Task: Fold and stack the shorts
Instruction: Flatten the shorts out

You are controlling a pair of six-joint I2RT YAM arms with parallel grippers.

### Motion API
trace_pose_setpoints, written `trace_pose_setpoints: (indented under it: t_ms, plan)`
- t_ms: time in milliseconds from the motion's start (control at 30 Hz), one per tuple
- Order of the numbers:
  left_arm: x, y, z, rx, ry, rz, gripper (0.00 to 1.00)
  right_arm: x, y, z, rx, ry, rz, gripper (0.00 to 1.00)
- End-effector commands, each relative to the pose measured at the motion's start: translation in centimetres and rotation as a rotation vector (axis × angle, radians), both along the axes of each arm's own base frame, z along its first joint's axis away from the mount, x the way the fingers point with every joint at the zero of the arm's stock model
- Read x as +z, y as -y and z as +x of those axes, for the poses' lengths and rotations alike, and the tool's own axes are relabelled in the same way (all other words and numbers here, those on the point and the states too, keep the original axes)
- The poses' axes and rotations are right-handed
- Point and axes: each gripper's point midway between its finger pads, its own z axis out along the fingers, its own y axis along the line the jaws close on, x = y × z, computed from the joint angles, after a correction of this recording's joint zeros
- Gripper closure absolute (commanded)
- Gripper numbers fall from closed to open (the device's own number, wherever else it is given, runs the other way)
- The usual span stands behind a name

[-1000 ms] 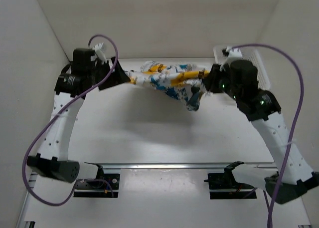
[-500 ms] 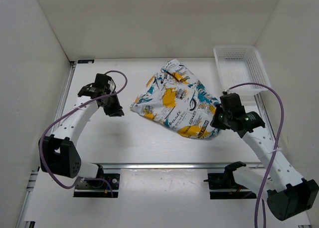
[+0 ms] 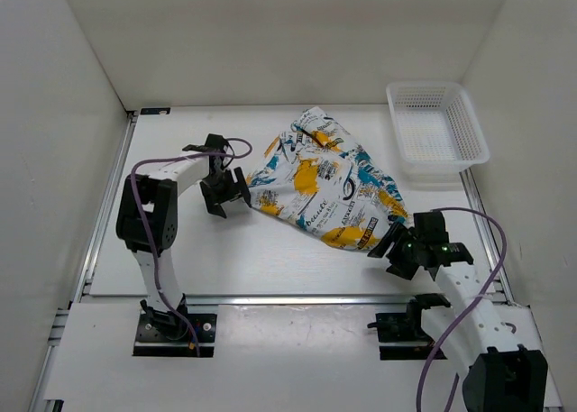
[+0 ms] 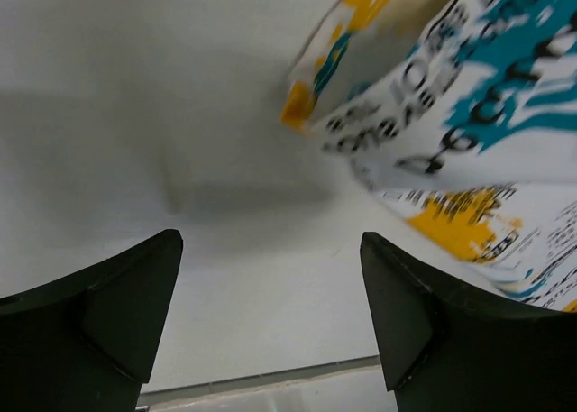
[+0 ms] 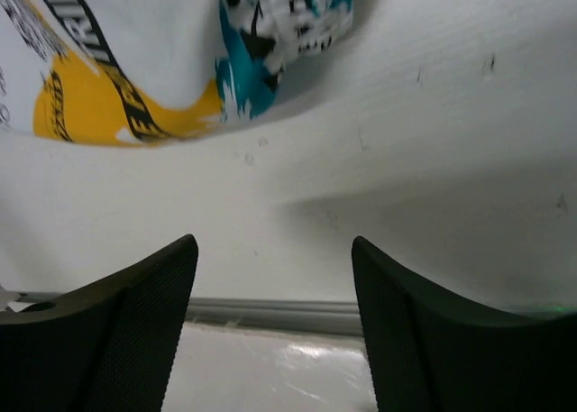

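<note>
Change over the last second: both tools were holding the shorts [image 3: 320, 182] stretched in the air between them, and now the cloth is lying spread on the table [image 3: 180, 250], with both tools low at its corners. Left arm [image 3: 149, 209] is sitting folded in tight, elbow pulled toward its base and forearm reaching across to the right. The left tool [image 3: 231, 201] is hovering low just beside the left corner of the shorts. It is released: the left wrist view is showing the left tool [image 4: 270, 313] with both fingers wide apart and only bare table between them, the shorts [image 4: 469, 114] ahead and to the right, blurred. The shorts are lying mid-table on a diagonal, far-centre to near-right, mostly flat with a few ripples and printed side up. No fold is showing yet, so I'm reading this as lay-out done and first fold pending. Right arm [image 3: 469, 295] is drawing back toward its base, with the right tool [image 3: 386, 254] pointing down-left and sitting just off the near-right corner of the cloth. It is also released: the right wrist view is showing the right tool [image 5: 275, 313] spread with nothing in it, the hem of the shorts [image 5: 117, 69] lying ahead of the fingers and apart from them. A basket [image 3: 394, 114] is standing at the far right, apart from the shorts. Both tools are looking well placed to re-grip a corner each for the fold.
</note>
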Motion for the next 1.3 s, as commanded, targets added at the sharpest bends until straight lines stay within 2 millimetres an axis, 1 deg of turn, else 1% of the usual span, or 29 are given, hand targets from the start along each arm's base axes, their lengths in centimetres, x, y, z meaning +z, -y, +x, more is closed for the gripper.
trace_pose_setpoints:
  t_ms: [0,67,100,167,233,267,300,333,367,400,433,467,533,567,633,667,700,767,867,900,967,1000,1033,1067,1133,1167,1200,1233,1267]
  plan:
    - [1.9,1.7,3.6,-0.024,0.104,-0.054,0.1,0.0,0.6,3.5,-0.039,0.082,0.002,0.25]
    - [1.2,2.0,4.4,-0.027,0.091,-0.062,0.14,0.2,1.0,5.4,-0.041,0.105,-0.01,0.25]
    - [1.0,2.4,4.5,-0.036,0.088,-0.061,0.16,-0.6,1.0,5.7,-0.031,0.067,-0.004,0.25]
    - [0.3,2.6,5.1,-0.036,0.079,-0.059,0.27,-1.0,0.7,7.6,-0.027,0.089,0.005,0.25]
    - [-0.2,3.3,5.5,-0.049,0.074,-0.059,0.44,-0.6,0.6,9.9,-0.027,0.16,0.01,0.37]
    - [-0.4,3.5,5.7,-0.051,0.07,-0.067,0.72,-1.0,0.5,10.7,-0.023,0.148,0.0,0.47]
    - [0.3,3.9,6.5,-0.054,0.086,-0.08,0.9,-0.7,0.7,11.9,-0.021,0.129,-0.018,0.85]
    - [0.8,4.2,6.9,-0.047,0.096,-0.094,0.9,-0.6,0.7,12.6,-0.021,0.104,-0.02,0.94]
    - [1.6,4.1,7.3,-0.045,0.111,-0.089,0.9,2.4,0.7,15.5,-0.014,0.179,-0.03,1.0]
    - [2.6,3.7,7.9,-0.033,0.138,-0.083,0.9,3.9,0.7,16.7,-0.003,0.21,-0.037,1.0]
    - [5.5,3.2,9.1,-0.009,0.192,-0.087,0.9,5.3,0.7,17.5,0.005,0.22,-0.041,1.0]
    - [7.2,2.8,9.8,0.003,0.226,-0.085,0.9,9.7,0.2,20.0,0.022,0.328,-0.041,1.0]
    - [10.9,1.0,11.2,0.046,0.296,-0.085,0.9,13.7,0.2,22.1,0.033,0.401,-0.048,1.0]
    - [14.9,0.5,11.8,0.059,0.367,-0.099,0.9,18.0,0.1,23.4,0.042,0.474,-0.054,1.0]
    - [18.7,-1.6,12.5,0.106,0.439,-0.095,0.9,21.5,-0.3,24.1,0.064,0.525,-0.037,1.0]
    - [22.3,-2.3,12.6,0.11,0.52,-0.103,0.9,23.0,-0.7,23.8,0.087,0.537,-0.025,1.0]
    - [23.8,-2.9,12.3,0.122,0.545,-0.104,0.9,25.7,-1.1,24.0,0.112,0.6,-0.024,1.0]
    - [26.5,-4.5,11.0,0.133,0.597,-0.095,0.9,27.4,-1.5,22.9,0.134,0.626,-0.03,1.0]
    - [26.6,-5.5,8.8,0.125,0.59,-0.068,0.9,26.8,-2.2,20.7,0.19,0.616,-0.046,1.0]
    - [25.4,-6.0,6.6,0.119,0.56,-0.042,0.9,24.1,-2.5,19.5,0.213,0.552,-0.05,1.0]
    - [23.5,-6.7,4.5,0.123,0.535,-0.002,0.9,22.1,-2.6,16.8,0.246,0.52,-0.052,1.0]
    - [21.0,-6.9,2.0,0.122,0.491,0.003,0.9,21.4,-3.1,14.9,0.272,0.509,-0.035,1.0]
    - [19.5,-7.2,0.7,0.117,0.469,0.02,0.9,17.5,-3.6,12.9,0.31,0.422,-0.028,1.0]
    - [18.0,-7.3,-0.5,0.116,0.443,0.023,0.9,15.8,-3.7,11.4,0.326,0.377,-0.026,1.0]
    - [13.7,-7.4,-3.1,0.122,0.366,0.03,0.9,13.3,-4.2,8.9,0.355,0.329,-0.017,1.0]
    - [12.7,-6.9,-3.5,0.111,0.347,0.002,0.83,10.7,-4.1,7.9,0.336,0.253,-0.007,0.95]
    - [11.5,-6.7,-3.6,0.106,0.319,-0.007,0.6,9.9,-4.1,7.8,0.329,0.235,-0.004,0.75]
    - [9.8,-6.7,-3.0,0.094,0.266,0.003,0.32,10.0,-4.6,8.7,0.338,0.259,0.015,0.72]
    - [9.1,-6.7,-2.2,0.083,0.253,0.008,0.28,9.7,-4.7,9.4,0.358,0.267,0.004,0.69]
